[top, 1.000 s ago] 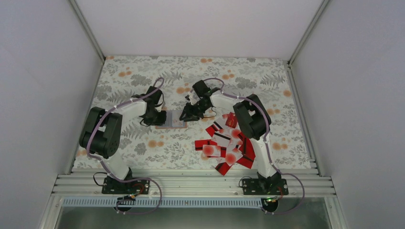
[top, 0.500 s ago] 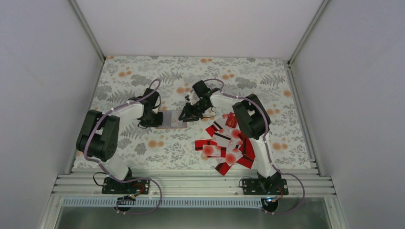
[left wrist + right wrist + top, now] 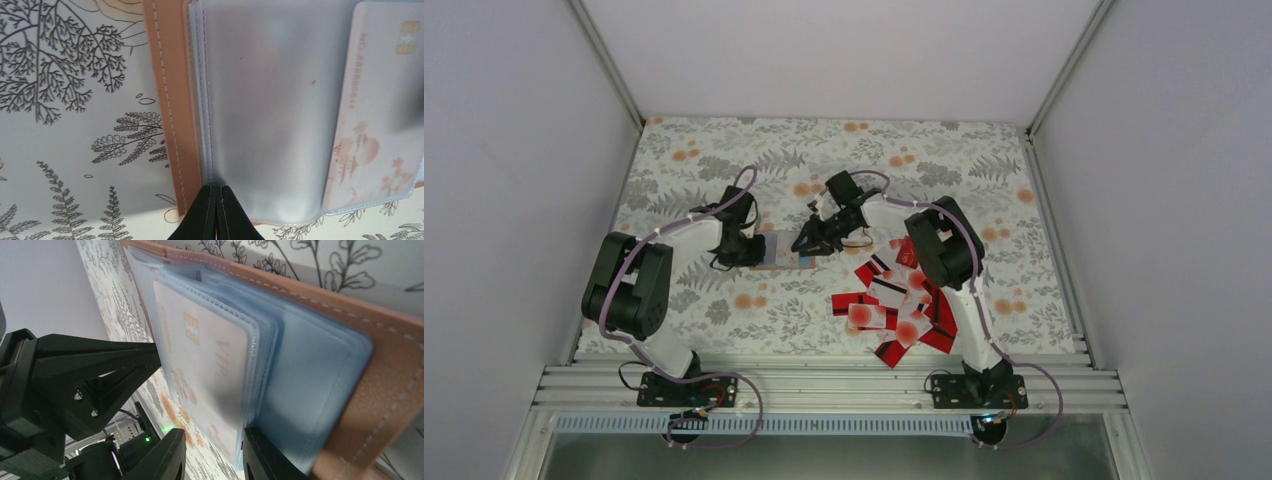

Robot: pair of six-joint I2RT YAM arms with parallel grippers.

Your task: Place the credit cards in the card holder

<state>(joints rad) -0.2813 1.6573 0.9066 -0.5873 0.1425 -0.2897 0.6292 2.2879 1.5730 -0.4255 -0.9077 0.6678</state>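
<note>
The tan card holder (image 3: 786, 253) lies open on the table between both grippers. In the left wrist view its tan cover (image 3: 170, 100) and clear sleeves (image 3: 270, 100) show, with a white credit card (image 3: 372, 115) inside a sleeve. My left gripper (image 3: 217, 192) is shut, its tips on the sleeve seam at the holder's edge; it also shows in the top view (image 3: 752, 250). My right gripper (image 3: 212, 440) is open and straddles the raised sleeve holding the white card (image 3: 210, 360); it also shows in the top view (image 3: 807, 245). The loose red and white credit cards (image 3: 902, 300) lie in a pile at the right.
The card pile sits beside the right arm's forearm (image 3: 944, 250). The left gripper's black body (image 3: 90, 375) fills the left of the right wrist view. White walls close in the floral table (image 3: 724, 310) on three sides.
My left gripper has drawn slightly left to the holder's left edge. My right gripper has edged left over the holder, and the sleeves now show bluish.
</note>
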